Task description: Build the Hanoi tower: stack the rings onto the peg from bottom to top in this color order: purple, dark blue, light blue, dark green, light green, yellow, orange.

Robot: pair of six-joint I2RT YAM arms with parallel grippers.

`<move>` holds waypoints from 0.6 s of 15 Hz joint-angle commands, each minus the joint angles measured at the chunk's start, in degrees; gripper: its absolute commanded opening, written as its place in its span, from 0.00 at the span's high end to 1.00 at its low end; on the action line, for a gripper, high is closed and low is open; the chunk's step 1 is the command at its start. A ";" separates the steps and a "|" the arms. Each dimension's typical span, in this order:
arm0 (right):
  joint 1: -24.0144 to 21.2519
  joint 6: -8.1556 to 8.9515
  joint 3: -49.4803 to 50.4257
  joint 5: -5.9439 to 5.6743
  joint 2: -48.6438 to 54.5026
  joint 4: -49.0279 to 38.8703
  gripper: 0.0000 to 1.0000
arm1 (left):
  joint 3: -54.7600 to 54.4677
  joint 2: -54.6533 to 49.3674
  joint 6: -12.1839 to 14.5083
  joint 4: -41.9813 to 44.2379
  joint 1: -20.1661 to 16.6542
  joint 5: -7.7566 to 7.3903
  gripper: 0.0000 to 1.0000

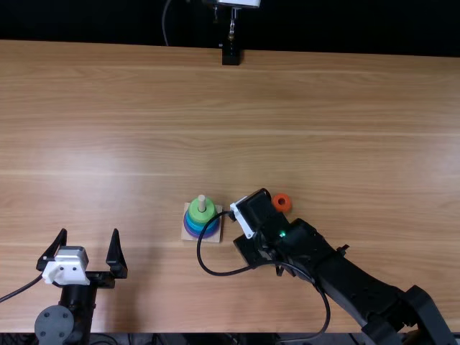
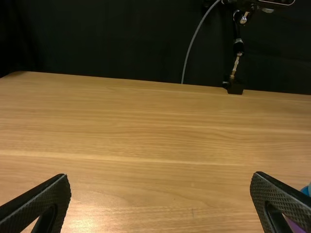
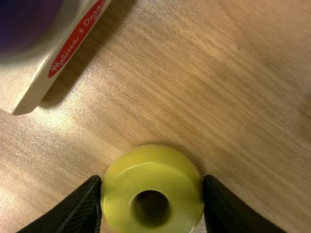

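Rings of light green, blue and purple (image 1: 202,213) form a stack around the upright pale wooden peg (image 1: 202,201), light green uppermost and purple low down, on the square pale wooden base (image 1: 187,234). The peg's rounded tip rises above them. The stack is near the middle of the light brown wooden table (image 1: 144,100), towards its near side.

Close by, the right gripper (image 1: 251,219) is angled down from its black arm, between the stack and the round orange ring (image 1: 281,202). In the right wrist view it holds the glossy yellow ring (image 3: 150,172), one finger touching each side and the ring's dark hole facing the camera. The yellow ring is beside the base and apart from it, off the peg. The orange ring lies flat on the table, its hole facing up.

Well apart from the stack, over the table's near left part, the left gripper (image 1: 90,233) has its two fingers spread wide with nothing between them. A thin black cable (image 1: 198,251) loops out from the right arm (image 1: 352,277) and passes near the base. At the table's far edge is a black mount (image 1: 231,54).
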State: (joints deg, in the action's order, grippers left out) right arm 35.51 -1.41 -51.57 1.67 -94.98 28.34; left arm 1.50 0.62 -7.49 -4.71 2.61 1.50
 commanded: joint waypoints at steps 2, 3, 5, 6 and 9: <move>-0.17 -0.07 0.42 -0.20 -0.73 -0.12 1.00 | -1.50 -0.62 0.74 -0.35 -0.33 0.61 0.00; -0.17 0.04 -0.02 -0.09 -0.56 0.10 1.00 | -1.50 -0.62 0.63 -0.35 -0.33 0.61 0.00; -0.17 -0.07 -2.48 -0.20 -0.47 2.42 1.00 | -1.50 -0.62 0.74 -0.35 -0.33 0.61 0.00; -0.26 -0.07 -5.12 -0.41 -0.47 6.11 1.00 | -1.50 -0.62 0.63 -0.35 -0.33 0.61 0.00; -0.26 -0.17 -12.76 -0.41 -0.29 19.29 1.00 | -1.50 -0.62 0.63 -0.35 -0.33 0.61 0.00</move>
State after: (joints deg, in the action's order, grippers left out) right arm 35.48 -1.43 -62.24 1.67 -94.98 47.81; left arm 1.50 0.62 -7.51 -4.73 2.63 1.52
